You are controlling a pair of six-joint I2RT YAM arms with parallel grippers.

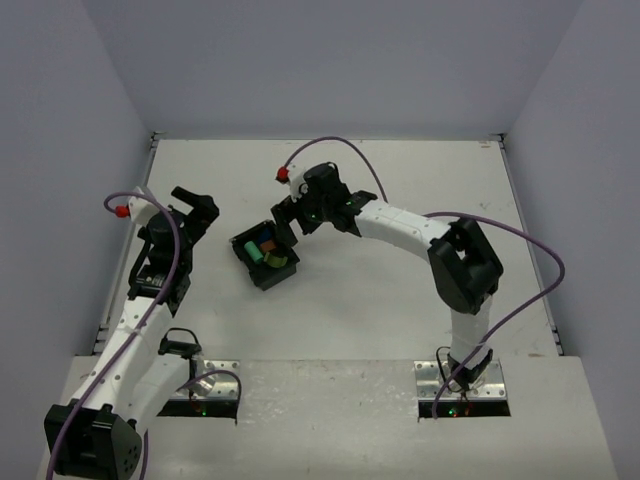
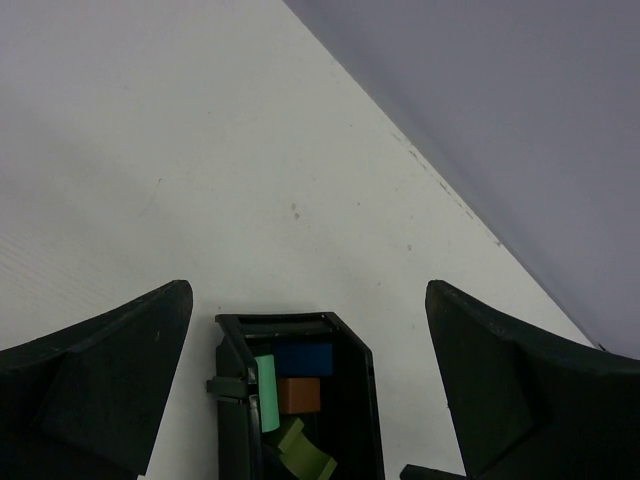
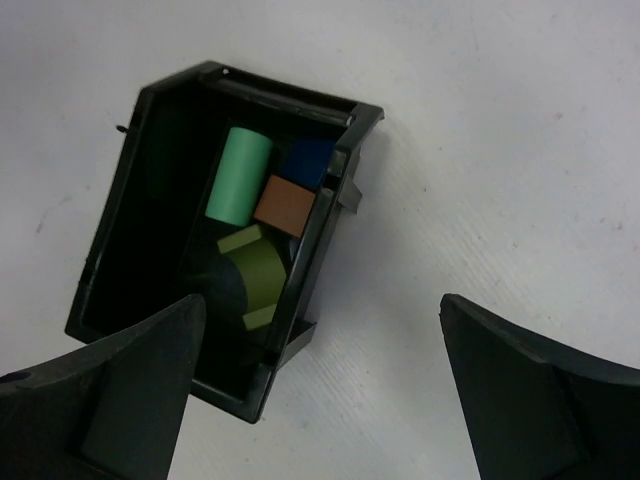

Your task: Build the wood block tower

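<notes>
A black tray (image 1: 250,270) lies mid-table, holding the loose blocks: a mint-green cylinder (image 3: 240,175), a blue block (image 3: 310,160), a brown-orange block (image 3: 285,205) and an olive arch piece (image 3: 258,275). All lie on their sides and nothing is stacked. My right gripper (image 1: 290,215) is open and empty, hovering just behind the tray's far right side (image 3: 322,300). My left gripper (image 1: 200,213) is open and empty, left of the tray. In its wrist view (image 2: 308,292) the tray's rim (image 2: 352,345) and the cylinder (image 2: 266,392) show between the fingers.
White tabletop with grey walls at the back and both sides (image 1: 320,60). Purple cables (image 1: 520,240) loop over both arms. The arm bases stand on metal plates (image 1: 465,385) at the near edge.
</notes>
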